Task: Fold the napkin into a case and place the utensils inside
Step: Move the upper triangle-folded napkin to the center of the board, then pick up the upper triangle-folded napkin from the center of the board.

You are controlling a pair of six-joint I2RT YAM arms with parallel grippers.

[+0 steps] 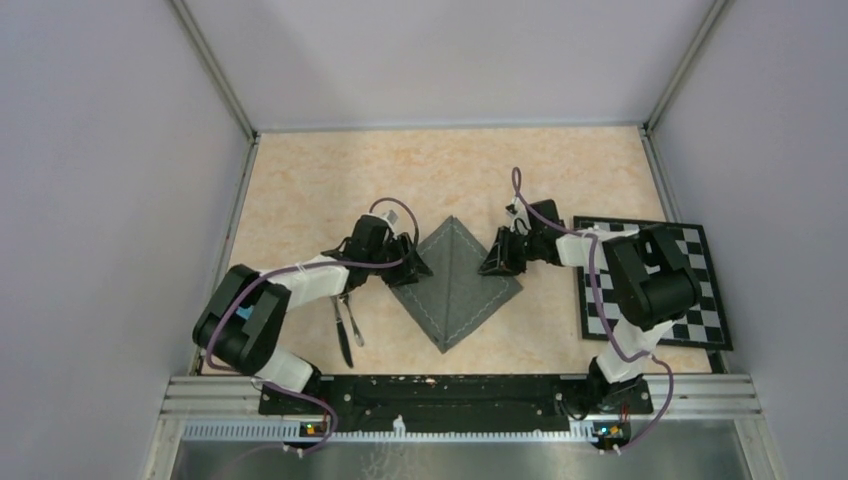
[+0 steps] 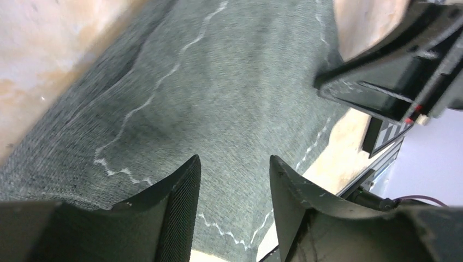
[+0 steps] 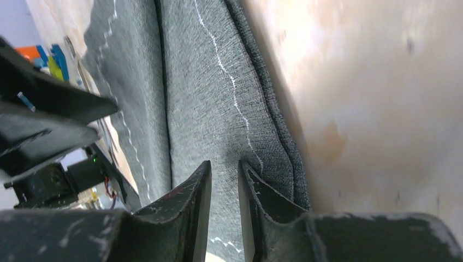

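Over the napkin's left part, the left gripper (image 1: 414,264) is open and empty; the right gripper (image 1: 497,261) looks almost closed, and I cannot tell if it holds cloth.

Lab test cell, plain grey walls (image 1: 100,150), aluminium rail (image 1: 210,398), checkered board (image 1: 712,325)

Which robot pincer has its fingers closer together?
The right pincer: only a thin slit shows between its fingers over the napkin. The left pincer has a much wider gap.

We've got black arms (image 1: 655,280), white forearm shells (image 1: 315,276), purple cables (image 1: 597,290) looped along both, scuffed black wedge fingers (image 3: 183,210).
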